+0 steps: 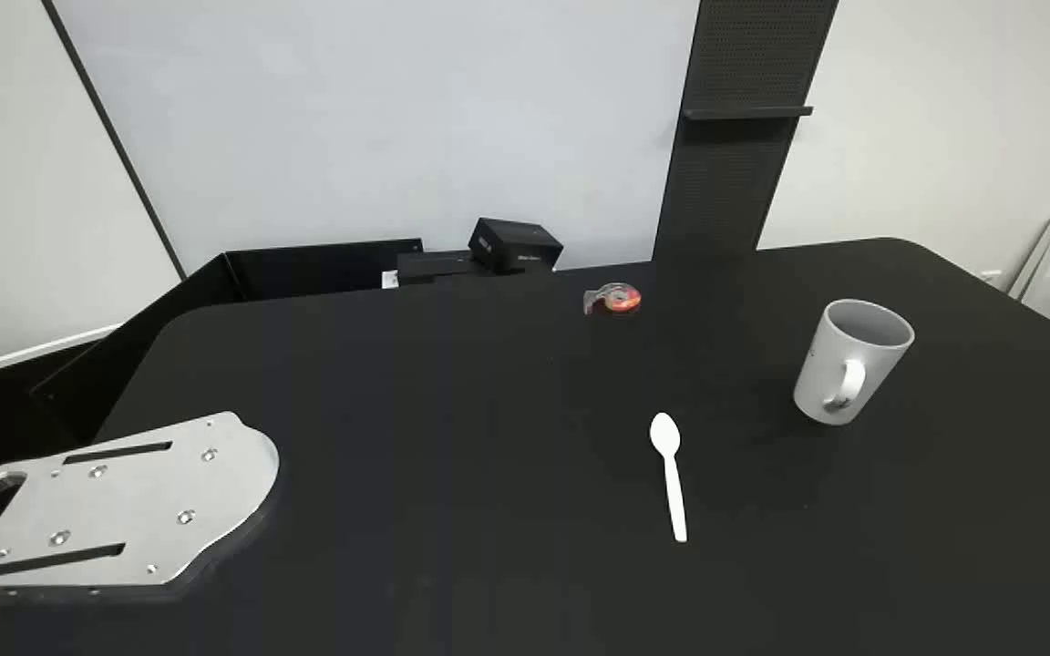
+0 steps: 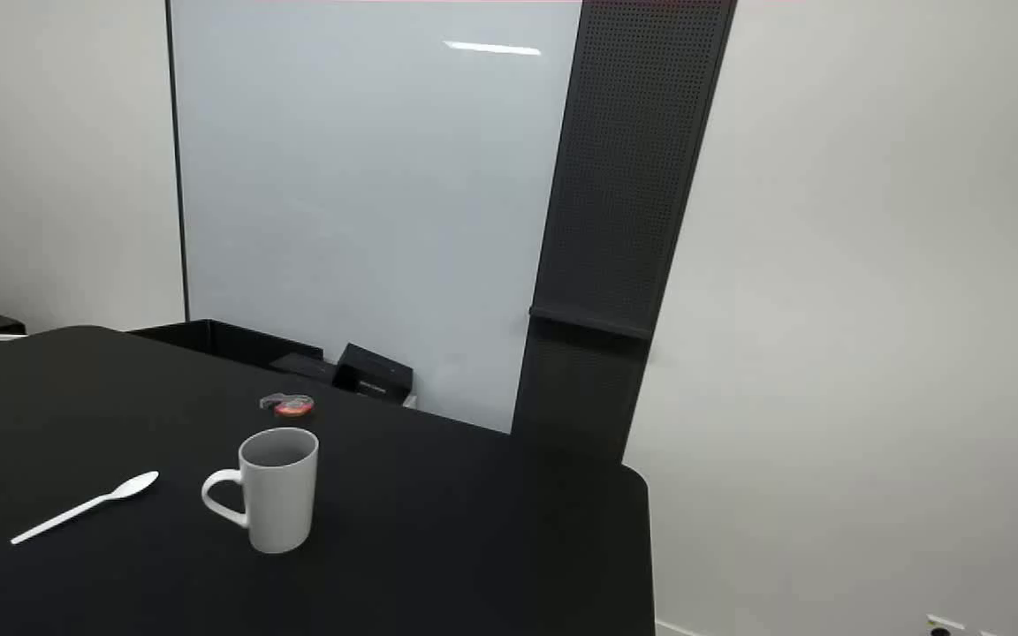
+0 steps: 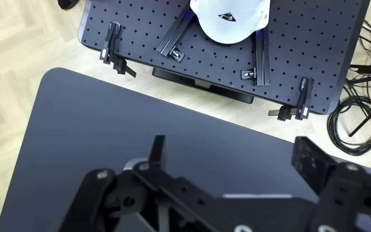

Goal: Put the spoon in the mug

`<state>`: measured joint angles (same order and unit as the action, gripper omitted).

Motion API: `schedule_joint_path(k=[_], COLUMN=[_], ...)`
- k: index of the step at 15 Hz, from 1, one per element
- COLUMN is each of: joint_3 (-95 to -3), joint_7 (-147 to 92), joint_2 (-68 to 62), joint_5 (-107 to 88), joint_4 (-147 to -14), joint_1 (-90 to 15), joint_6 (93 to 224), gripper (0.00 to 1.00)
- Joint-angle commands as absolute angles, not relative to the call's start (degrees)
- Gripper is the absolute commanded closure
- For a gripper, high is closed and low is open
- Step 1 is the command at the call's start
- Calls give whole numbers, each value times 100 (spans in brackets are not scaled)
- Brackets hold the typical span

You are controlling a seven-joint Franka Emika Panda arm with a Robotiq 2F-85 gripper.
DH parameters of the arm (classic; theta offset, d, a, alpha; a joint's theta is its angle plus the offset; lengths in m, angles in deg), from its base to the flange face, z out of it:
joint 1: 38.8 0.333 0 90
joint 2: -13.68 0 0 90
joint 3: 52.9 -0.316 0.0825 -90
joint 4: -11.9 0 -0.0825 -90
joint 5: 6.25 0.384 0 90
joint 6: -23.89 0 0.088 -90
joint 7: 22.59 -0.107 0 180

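Note:
The white spoon (image 1: 665, 436) lies flat on the black table (image 1: 452, 456) in an exterior view, bowl end away from the camera. It also shows in an exterior view (image 2: 133, 486), left of the mug. The white mug (image 1: 824, 369) stands upright, right of the spoon, grey inside. It shows in an exterior view (image 2: 283, 503) with its handle towards the spoon. My gripper (image 3: 230, 143) is open and empty in the wrist view, high above the table. A pale curved edge (image 3: 134, 163) shows behind its left finger; I cannot tell what it is. The gripper is outside both exterior views.
A tape dispenser (image 1: 618, 298) lies near the table's far edge. A silver slotted plate (image 1: 160, 492) is at the table's left. A black box (image 1: 514, 244) is beyond the far edge. The wrist view shows the perforated base table (image 3: 214, 61), white robot base (image 3: 230, 29) and coiled cables (image 3: 337, 129).

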<state>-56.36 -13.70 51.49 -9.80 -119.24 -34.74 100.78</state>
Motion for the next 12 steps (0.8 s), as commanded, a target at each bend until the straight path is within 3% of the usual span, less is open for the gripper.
schedule_joint_path(k=[1,12], joint_3=[-5579,-5489], joint_7=[-1412,-1339], joint_2=[5141,4787], joint_5=[-1004,-977], joint_4=[-11913,-11909], joint_1=[-3391,-3409], joint_6=[10072,10460], gripper=[0,0])
